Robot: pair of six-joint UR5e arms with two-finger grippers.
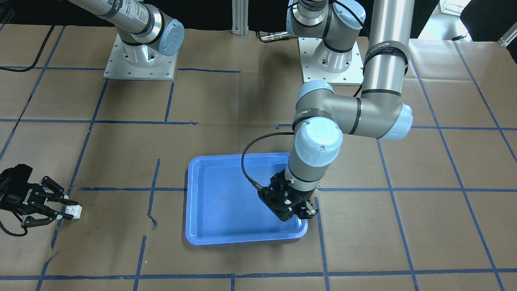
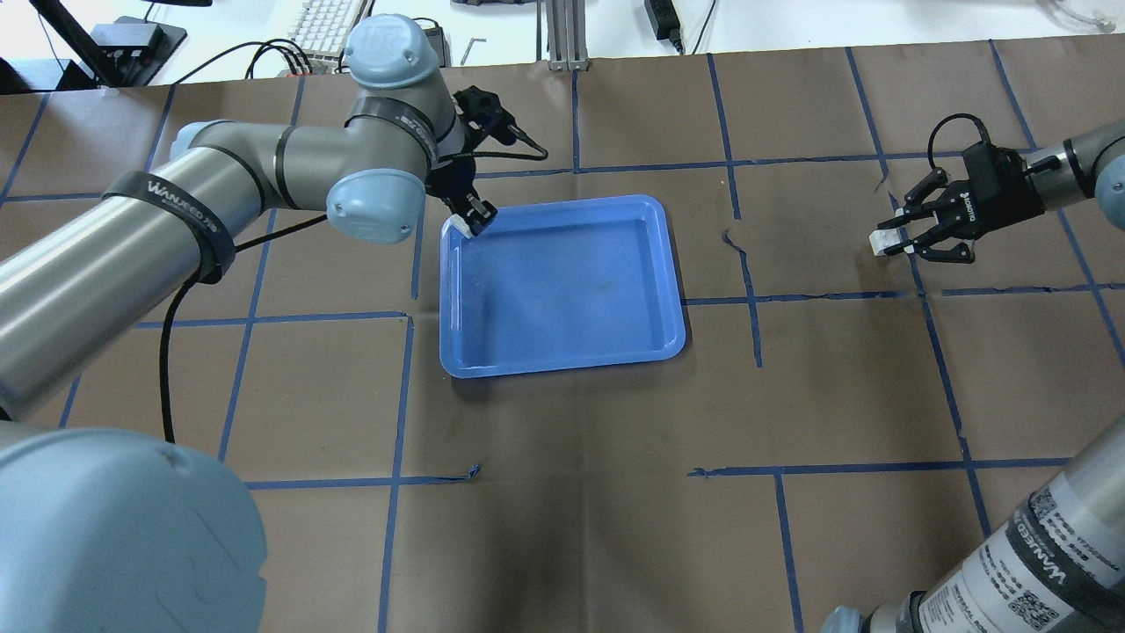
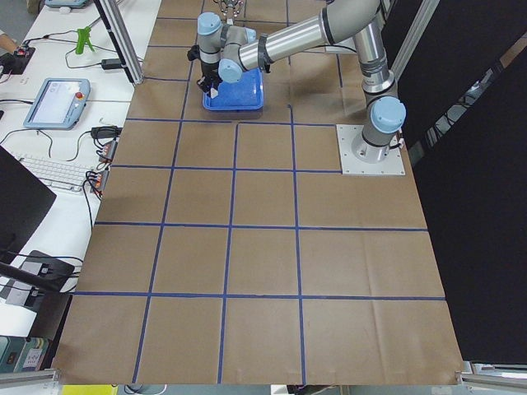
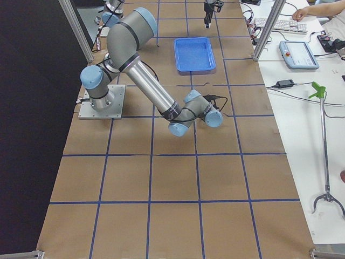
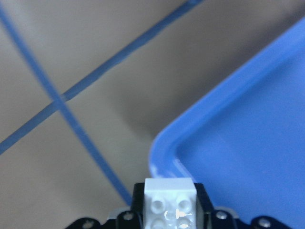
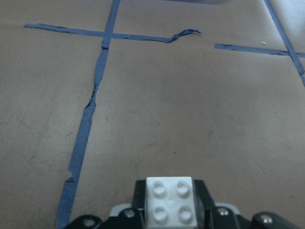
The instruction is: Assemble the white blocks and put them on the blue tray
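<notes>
The blue tray (image 2: pixel 562 290) lies at the table's middle; it also shows in the front view (image 1: pixel 230 202). My left gripper (image 2: pixel 475 220) is shut on a white block (image 5: pixel 170 202) and hovers over the tray's far-left corner (image 5: pixel 167 148). In the front view the left gripper (image 1: pixel 303 212) is at the tray's near-right corner. My right gripper (image 2: pixel 892 244) is shut on the other white block (image 2: pixel 880 241), far right of the tray above the brown paper. That block shows in the front view (image 1: pixel 74 211) and the right wrist view (image 6: pixel 170 200).
Brown paper with blue tape grid lines (image 2: pixel 756 299) covers the table. Torn tape (image 6: pixel 143 37) lies ahead of the right gripper. Both arm bases (image 1: pixel 139 60) stand at the robot's side. A keyboard and cables (image 2: pixel 321 22) lie beyond the far edge.
</notes>
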